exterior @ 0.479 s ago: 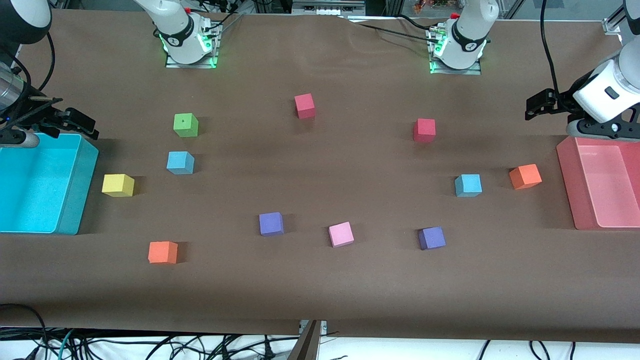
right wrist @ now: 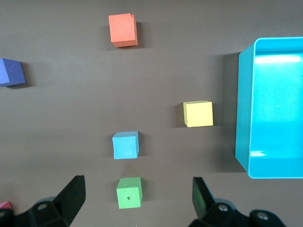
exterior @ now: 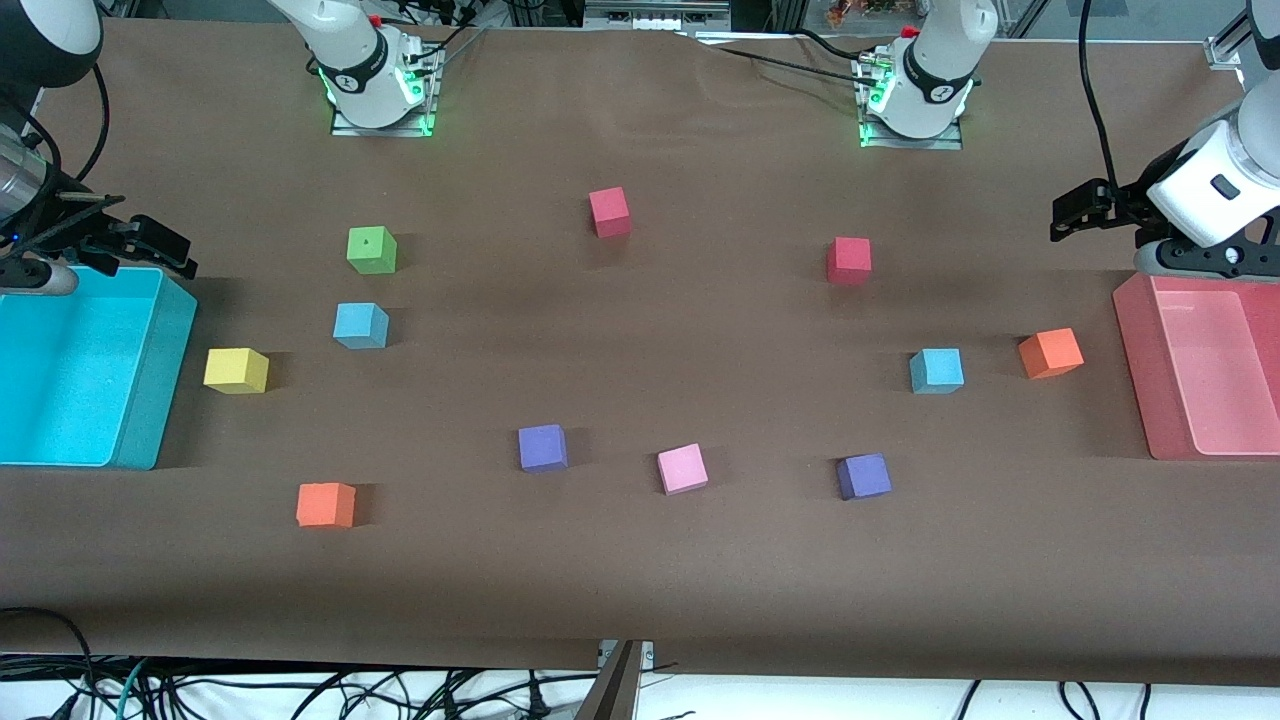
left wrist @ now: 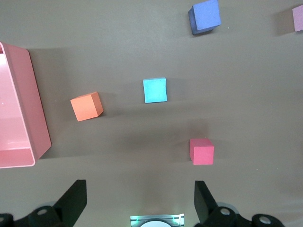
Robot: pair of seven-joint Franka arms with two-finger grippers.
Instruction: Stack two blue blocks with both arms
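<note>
Two light blue blocks lie apart on the brown table. One blue block (exterior: 360,325) is toward the right arm's end, beside a green cube; it also shows in the right wrist view (right wrist: 125,144). The other blue block (exterior: 936,370) is toward the left arm's end, beside an orange cube; it also shows in the left wrist view (left wrist: 155,90). My right gripper (exterior: 160,245) hangs open and empty over the cyan bin's edge; its own view (right wrist: 138,189) shows the green cube. My left gripper (exterior: 1075,212) hangs open and empty beside the pink bin, and shows in its own view (left wrist: 140,191).
A cyan bin (exterior: 150,380) and a pink bin (exterior: 1140,370) stand at the table's ends. Green (exterior: 371,250), yellow (exterior: 236,370), two orange (exterior: 325,504) (exterior: 1050,353), two purple (exterior: 542,447) (exterior: 863,476), pink (exterior: 682,468) and two red cubes (exterior: 609,212) (exterior: 848,260) are scattered about.
</note>
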